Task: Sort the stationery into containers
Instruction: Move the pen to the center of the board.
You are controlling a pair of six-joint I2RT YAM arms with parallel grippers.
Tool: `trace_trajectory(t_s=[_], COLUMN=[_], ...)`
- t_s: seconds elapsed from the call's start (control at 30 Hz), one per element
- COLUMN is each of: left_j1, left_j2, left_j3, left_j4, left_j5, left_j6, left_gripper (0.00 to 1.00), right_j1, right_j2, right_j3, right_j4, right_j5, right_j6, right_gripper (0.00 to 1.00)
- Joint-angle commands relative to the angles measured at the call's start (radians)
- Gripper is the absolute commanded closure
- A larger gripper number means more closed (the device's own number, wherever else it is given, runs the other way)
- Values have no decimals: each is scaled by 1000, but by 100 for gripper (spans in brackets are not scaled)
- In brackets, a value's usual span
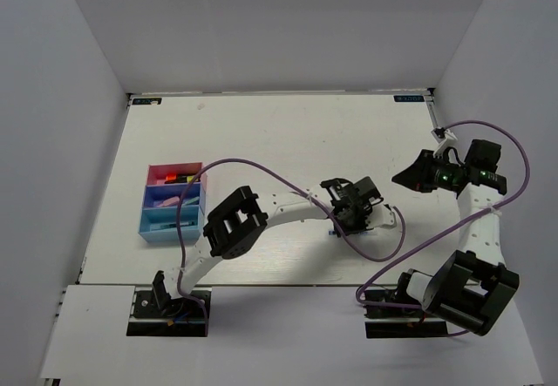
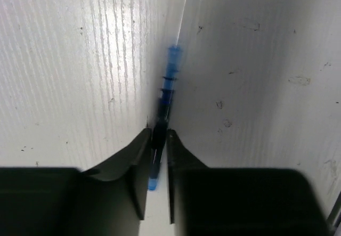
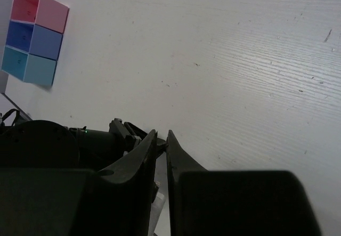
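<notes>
Centrally, near the middle of the table point(image 1: 279, 133), your left gripper point(image 2: 159, 135) is clamped on a thin pen point(image 2: 170, 71), the two dark fingers pressed against its sides.

Appearance of the pen: a slim blue barrel with darker rings at mid-length, passing into a pale, translucent white section at the far end. A short blue stub shows behind the fingertips. The part next to the fingers is blurred.

Orientation: in the left wrist view the long axis runs almost straight away from the gripper, leaning slightly rightward. The white end points away and the blue end points back between the fingers. You cannot tell from these views whether the pen rests on the table or is just clear of it.

Your right gripper point(image 3: 161, 136) is over the right side of the table, its jaws drawn to a narrow slit with nothing between them.

The containers stand well apart at the left of the table: a pink box point(image 1: 174, 175), a blue box point(image 1: 173, 196) and a light blue box point(image 1: 170, 220), adjoining in a row.
</notes>
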Motion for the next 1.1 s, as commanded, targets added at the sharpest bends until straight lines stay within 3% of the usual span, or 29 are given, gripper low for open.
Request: trace_trajectory(t_s=[0.0,0.13,0.27,0.53,0.77,0.9,0.97,1.07], left_j1=[2,1,2,53,60,59,60,56], left_j2=[26,1,-42,-291,-315,-315,-315,-320], left_j3=[-23,-69,-115,-402,-491,-589,-609,-662], left_j4=[-56,-96,-155,-70,-168,-113,-71,-30], left_j5=[1,50,115,182,104,54,24,-17], left_j6=[7,3,-10,-124,-101,-136,-148,-185], left_gripper=[76,83,100,100,100,92,70,65], right_j1=[-17,-24,-34,-44,-51,-60,-61,-72], right_j2=[-18,-20,-21,-33,-41,-46,-46,-43], right_j3=[-8,-9,-12,-17,-19,-19,-17,-19], right_j4=[-2,-3,-11,-17,-25,-28,-31,-34], right_j5=[-61,-84,-108,-154,-177,-190,-194,-210], right_j6=[-10,-9,-13,-19,-19,-19,-21,-24], right_gripper=[84,84,86,86,86,86,86,86])
